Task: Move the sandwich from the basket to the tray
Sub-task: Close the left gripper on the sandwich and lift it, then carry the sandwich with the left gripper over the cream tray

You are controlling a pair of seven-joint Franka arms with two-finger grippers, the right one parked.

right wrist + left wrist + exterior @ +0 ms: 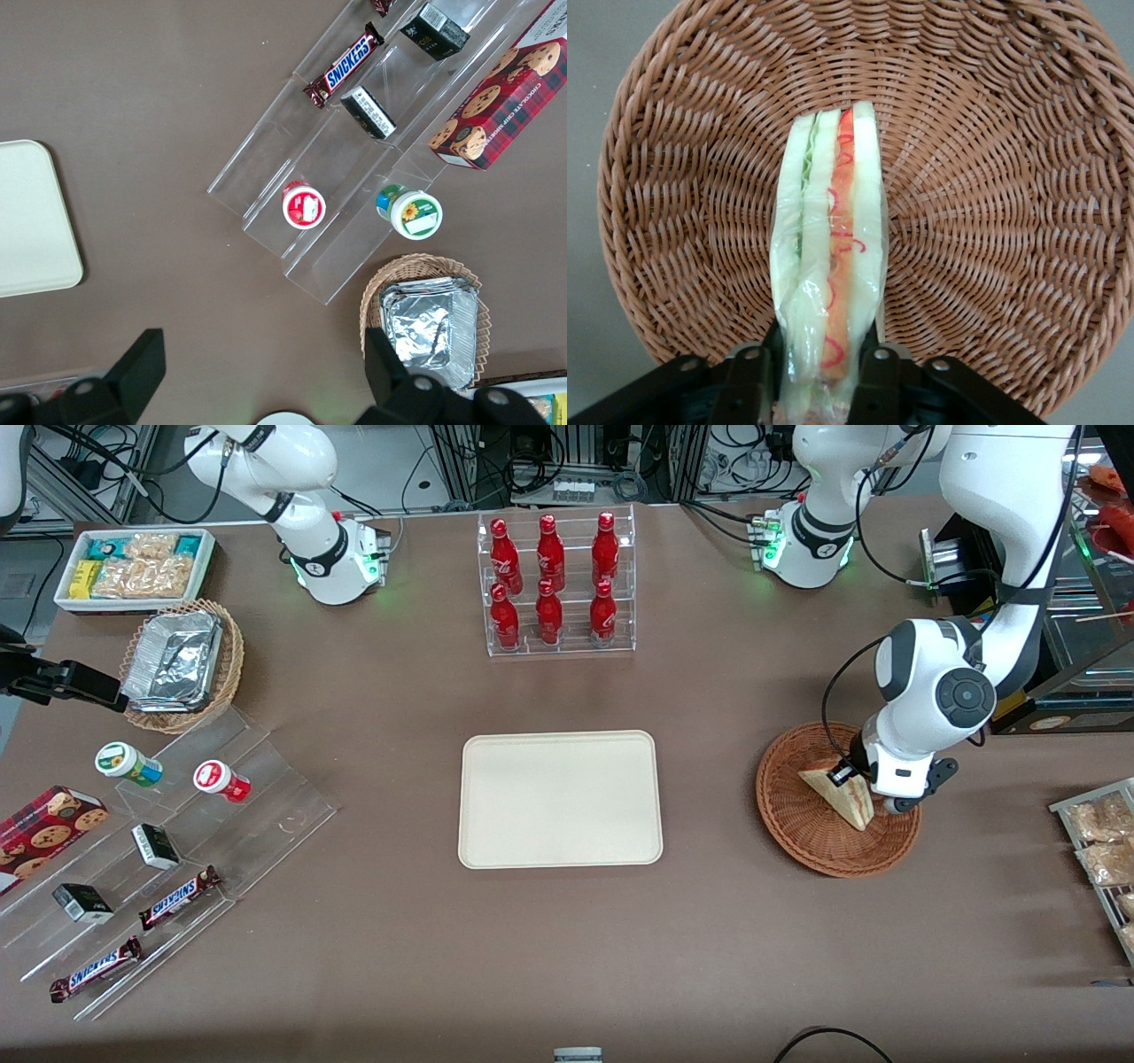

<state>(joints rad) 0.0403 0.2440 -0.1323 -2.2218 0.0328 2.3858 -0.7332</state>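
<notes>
The sandwich [840,797] is a plastic-wrapped wedge with pale bread and red, orange and green filling. It stands on edge in the reddish-brown wicker basket [797,824] toward the working arm's end of the table. In the left wrist view the sandwich [828,239] runs up from between the black fingers [879,376], over the basket [992,195]. My left gripper [855,784] is above the basket and closing on the sandwich's top edge. The cream-white tray [560,798] lies flat at the table's middle, bare, also partly in the right wrist view [31,221].
A clear rack of red bottles [556,584] stands farther from the front camera than the tray. Snack packets [1099,841] lie at the working arm's table edge. A clear stepped stand with snacks [168,850] and a tan basket with foil trays [182,664] lie toward the parked arm's end.
</notes>
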